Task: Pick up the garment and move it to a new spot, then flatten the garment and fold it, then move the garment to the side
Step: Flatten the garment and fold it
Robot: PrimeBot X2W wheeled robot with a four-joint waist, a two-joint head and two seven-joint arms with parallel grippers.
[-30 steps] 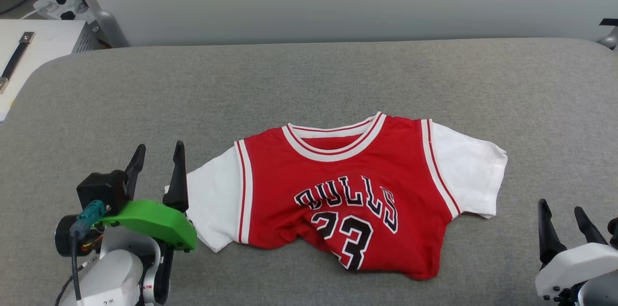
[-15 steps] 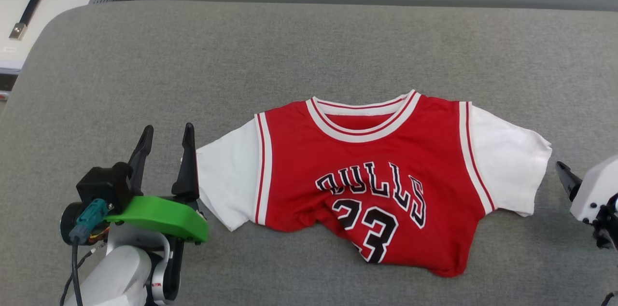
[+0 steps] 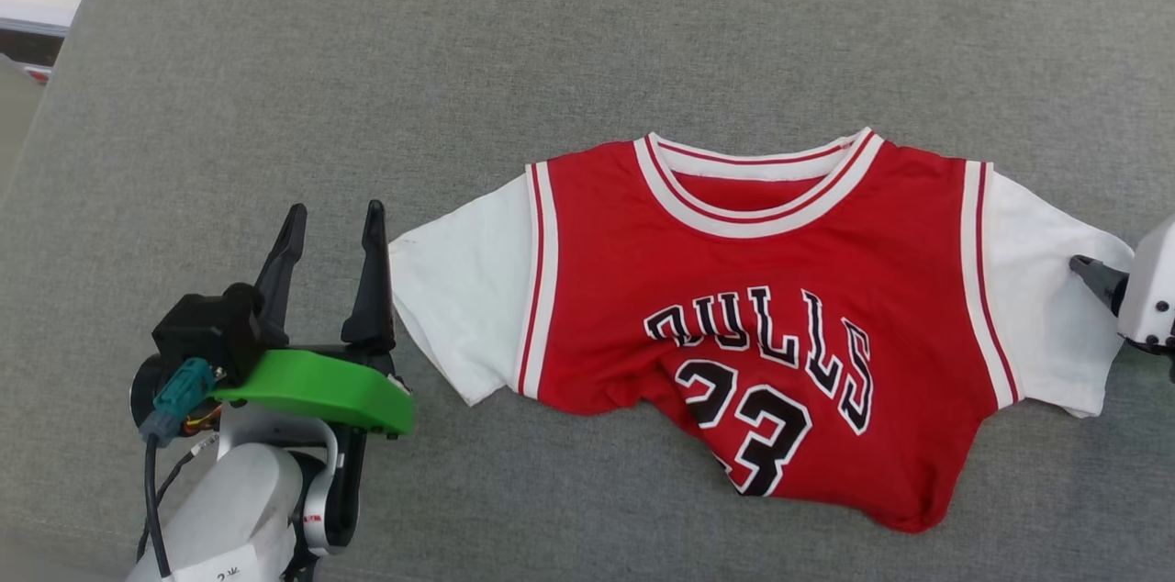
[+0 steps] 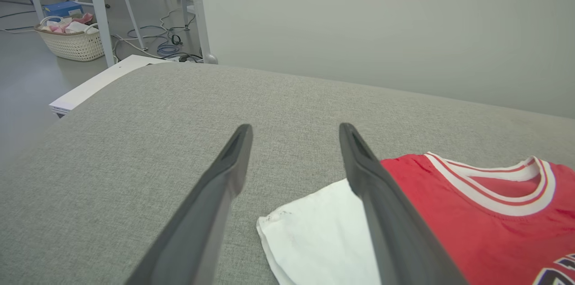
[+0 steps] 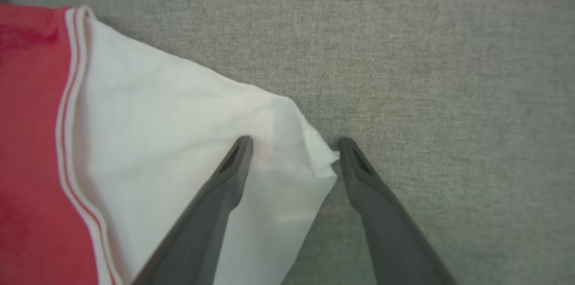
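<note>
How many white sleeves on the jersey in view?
2. One sleeve lies beside the left gripper; the other, at the garment's opposite end, has its edge between the right gripper's open fingers.

The red jersey (image 3: 762, 261) reads "BULLS" in black, white-outlined letters across its chest, with "23" beneath, partly creased. Both stand between the left gripper (image 3: 335, 208) and the right gripper (image 5: 294, 145).
</note>
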